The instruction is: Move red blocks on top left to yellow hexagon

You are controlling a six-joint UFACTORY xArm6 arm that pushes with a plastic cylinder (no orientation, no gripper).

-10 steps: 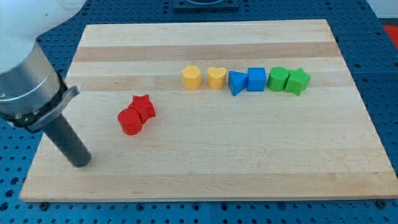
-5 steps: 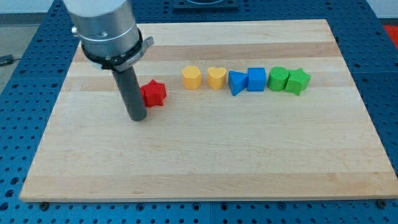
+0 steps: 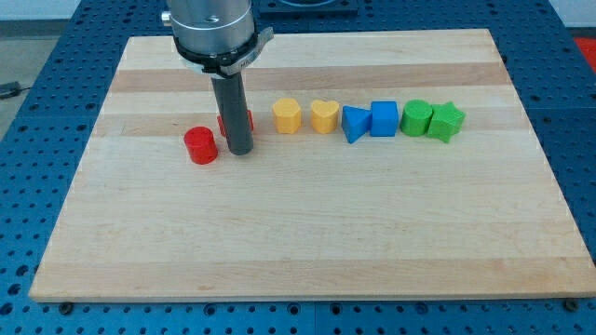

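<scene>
Just left of my tip [image 3: 241, 150]: red cylinder [image 3: 199, 146], near but apart. Directly behind the rod: second red block [image 3: 249, 121], mostly hidden, shape unclear, contact unclear. Right of my tip, in a row toward the view's right: yellow hexagon [image 3: 287, 116], yellow heart [image 3: 323, 116], blue triangle [image 3: 353, 124], blue cube [image 3: 384, 118], green cylinder [image 3: 415, 117], green star [image 3: 447, 121]. All on wooden table [image 3: 307, 242]. No jaws on this rig, only a rod; open-or-closed state not applicable.

Shining bright and even from overhead, casting only faint soft shadows, showing everything sharp, with no glare
</scene>
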